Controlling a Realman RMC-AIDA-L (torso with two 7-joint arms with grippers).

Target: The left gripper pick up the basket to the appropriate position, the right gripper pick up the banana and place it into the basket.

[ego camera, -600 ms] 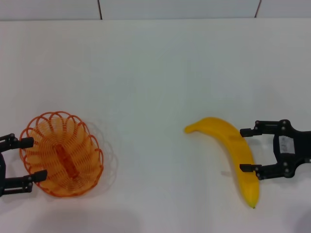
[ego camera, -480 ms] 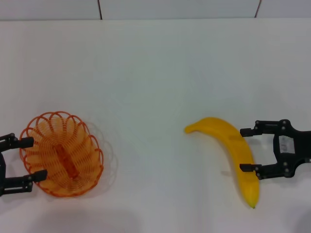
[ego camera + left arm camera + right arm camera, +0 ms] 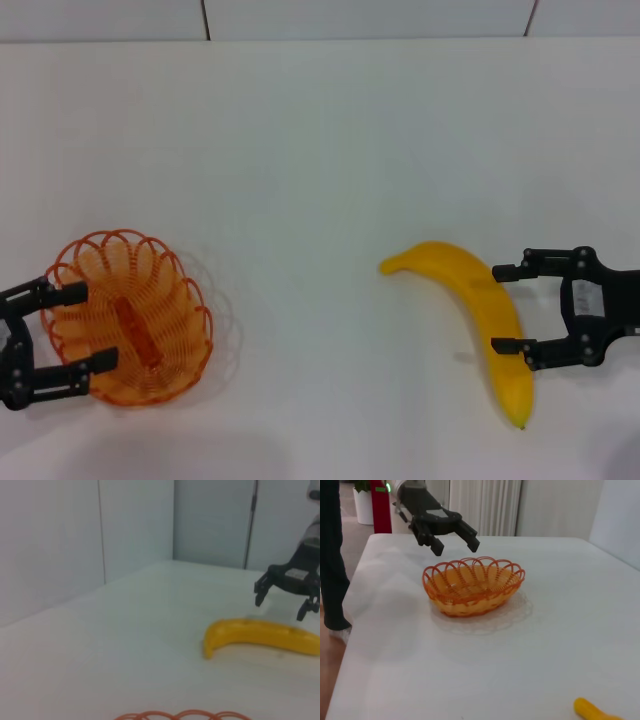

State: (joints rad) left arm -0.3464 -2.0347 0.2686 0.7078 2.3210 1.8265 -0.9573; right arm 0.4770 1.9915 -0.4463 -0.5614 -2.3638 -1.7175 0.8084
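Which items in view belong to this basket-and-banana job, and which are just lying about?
Job: basket; banana; left gripper, open over the basket's near rim; right gripper, open beside the banana.
Lying about: nothing on the white table; off it, a red stand.

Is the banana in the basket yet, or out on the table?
Out. The banana lies on the table, far from the basket, with the open right gripper beside it.

A white table [image 3: 330,150] stands before grey wall panels [image 3: 50,540].
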